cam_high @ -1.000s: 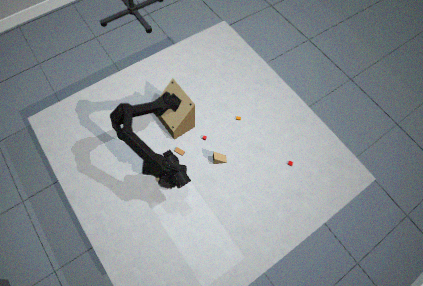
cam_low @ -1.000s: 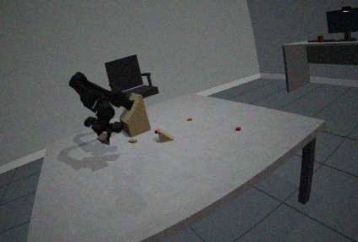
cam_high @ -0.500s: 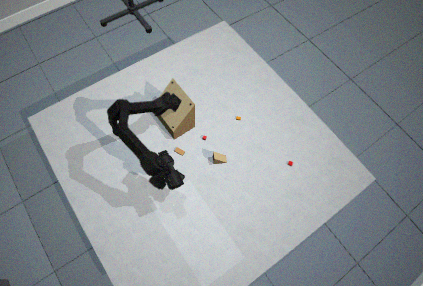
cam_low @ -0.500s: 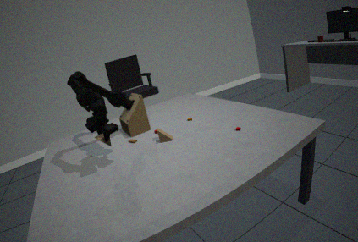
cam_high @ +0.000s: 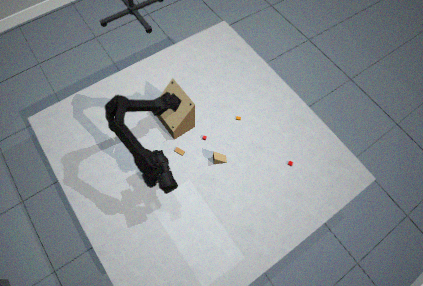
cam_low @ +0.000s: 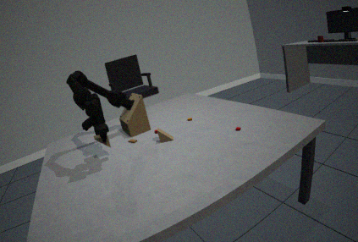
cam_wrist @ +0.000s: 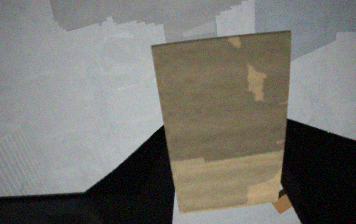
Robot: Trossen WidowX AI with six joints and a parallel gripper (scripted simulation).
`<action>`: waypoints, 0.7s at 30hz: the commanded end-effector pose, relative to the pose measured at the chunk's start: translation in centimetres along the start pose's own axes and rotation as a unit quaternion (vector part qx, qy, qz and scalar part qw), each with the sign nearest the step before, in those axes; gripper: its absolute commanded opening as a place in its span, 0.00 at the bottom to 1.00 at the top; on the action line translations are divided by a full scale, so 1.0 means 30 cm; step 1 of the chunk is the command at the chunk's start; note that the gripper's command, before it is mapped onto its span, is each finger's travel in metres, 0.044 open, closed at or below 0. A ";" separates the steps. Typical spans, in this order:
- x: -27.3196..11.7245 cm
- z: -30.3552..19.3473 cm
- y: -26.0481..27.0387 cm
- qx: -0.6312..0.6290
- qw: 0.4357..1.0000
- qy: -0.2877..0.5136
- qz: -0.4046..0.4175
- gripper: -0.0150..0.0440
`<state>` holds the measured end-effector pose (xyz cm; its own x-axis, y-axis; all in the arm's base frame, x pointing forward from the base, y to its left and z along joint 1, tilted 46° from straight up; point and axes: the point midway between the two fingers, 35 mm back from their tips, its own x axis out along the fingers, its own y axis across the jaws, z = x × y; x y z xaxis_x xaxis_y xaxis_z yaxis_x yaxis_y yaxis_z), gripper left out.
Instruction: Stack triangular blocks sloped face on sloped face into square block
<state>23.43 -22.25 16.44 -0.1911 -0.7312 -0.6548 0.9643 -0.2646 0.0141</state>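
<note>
One triangular block [cam_high: 220, 158] [cam_low: 165, 135] rests on the table, its sloped face up and falling to the right in the exterior view. My gripper [cam_low: 102, 139] [cam_wrist: 215, 128] is shut on the other triangular block [cam_wrist: 225, 100] [cam_low: 107, 142], a finger on each side. It holds this block apart from the resting one, to its left in the exterior view, seemingly above the table. The wrist view shows one broad rectangular face of it; its other faces are hidden there. The arm hides it in the top view.
The arm stands on a wooden wedge-shaped base [cam_high: 185, 120] [cam_low: 138, 122]. A flat tan piece [cam_high: 179, 151] [cam_low: 132, 140] and a red cube [cam_high: 204, 137] [cam_low: 156, 131] lie near the resting block. An orange piece [cam_high: 238, 118] [cam_low: 190, 119] and another red cube [cam_high: 290, 163] [cam_low: 238, 129] lie farther off.
</note>
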 end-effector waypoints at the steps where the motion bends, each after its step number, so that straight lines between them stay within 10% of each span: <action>1: -0.013 0.013 0.006 0.074 0.997 0.012 0.018 0.25; 21: -0.033 0.014 0.034 0.206 0.977 0.041 0.044 0.25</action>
<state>24.08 -22.35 17.47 -0.0892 -0.7166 -0.6918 0.8204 -0.4467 0.3568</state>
